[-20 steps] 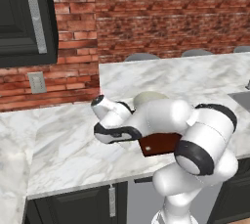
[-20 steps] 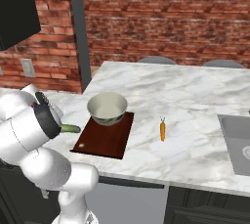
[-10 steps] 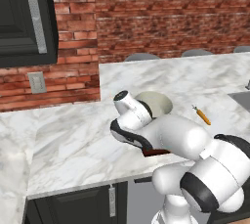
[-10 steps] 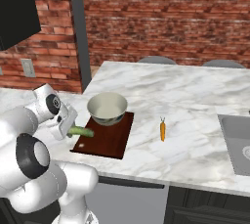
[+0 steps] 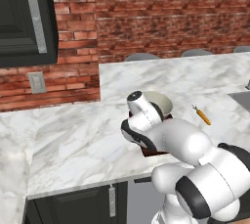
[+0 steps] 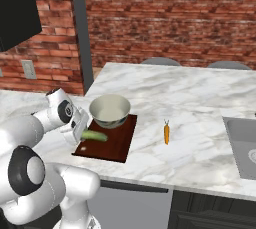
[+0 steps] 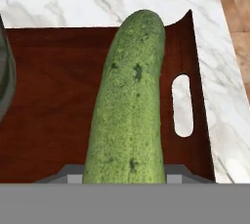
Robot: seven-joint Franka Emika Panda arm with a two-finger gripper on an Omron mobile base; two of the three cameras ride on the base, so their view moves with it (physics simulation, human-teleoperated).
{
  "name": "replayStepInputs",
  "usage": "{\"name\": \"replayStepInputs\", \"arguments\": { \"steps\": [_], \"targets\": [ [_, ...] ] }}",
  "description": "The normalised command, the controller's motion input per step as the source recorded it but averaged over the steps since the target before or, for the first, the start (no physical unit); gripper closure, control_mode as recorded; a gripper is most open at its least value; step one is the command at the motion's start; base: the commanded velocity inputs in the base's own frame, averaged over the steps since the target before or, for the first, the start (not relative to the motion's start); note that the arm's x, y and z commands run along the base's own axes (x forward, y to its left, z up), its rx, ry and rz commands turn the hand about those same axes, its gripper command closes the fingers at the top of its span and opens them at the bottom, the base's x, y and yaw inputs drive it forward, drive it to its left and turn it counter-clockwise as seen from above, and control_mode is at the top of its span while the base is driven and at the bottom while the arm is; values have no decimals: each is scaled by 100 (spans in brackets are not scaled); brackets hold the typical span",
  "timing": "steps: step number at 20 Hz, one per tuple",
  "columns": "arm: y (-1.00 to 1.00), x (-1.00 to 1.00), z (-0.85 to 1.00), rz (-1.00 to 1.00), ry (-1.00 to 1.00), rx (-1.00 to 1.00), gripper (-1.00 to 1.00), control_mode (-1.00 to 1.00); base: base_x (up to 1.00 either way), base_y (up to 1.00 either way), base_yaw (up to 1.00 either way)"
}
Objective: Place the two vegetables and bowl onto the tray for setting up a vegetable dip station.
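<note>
My gripper (image 6: 81, 127) is shut on the stubby dark-green cucumber (image 6: 94, 136), which hangs over the near left part of the dark reddish-brown tray (image 6: 119, 145). In the hand view the cucumber (image 7: 131, 115) runs lengthwise between the fingertips (image 7: 172, 170), above the tray (image 7: 53, 100) and beside its pale slot (image 7: 182, 105). The grey bowl (image 6: 110, 110) with a cream inside stands on the tray's far end. Its rim (image 5: 160, 101) peeks out behind my arm in the left base view. The orange carrot (image 6: 166, 133) lies on the marble to the right of the tray, also seen as the carrot (image 5: 202, 116).
The marble counter (image 6: 200, 103) ends in a front edge just below the tray. A sink (image 6: 245, 145) is sunk in at the far right. A brick wall (image 6: 175, 18) stands behind, with a dark cabinet (image 5: 24, 17) up on the left.
My arm has swung right with the cucumber, from left of the tray to over its near end. Bowl and carrot have stayed put.
</note>
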Motion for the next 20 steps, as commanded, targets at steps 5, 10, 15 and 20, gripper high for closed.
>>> {"name": "replayStepInputs", "arguments": {
  "steps": [5, 10, 15, 20],
  "targets": [
    [-33, 1, 0, 1, -6, 1, 100, -100, 0, 0, 0],
    [-7, 3, -7, 0, -14, 2, 100, -100, 0, 0, 0],
    [-3, 7, -18, 4, -12, 2, 100, -100, 0, 0, 0],
    [-7, 9, -18, 5, -7, 0, 100, -100, 0, 0, 0]
  ]
}}
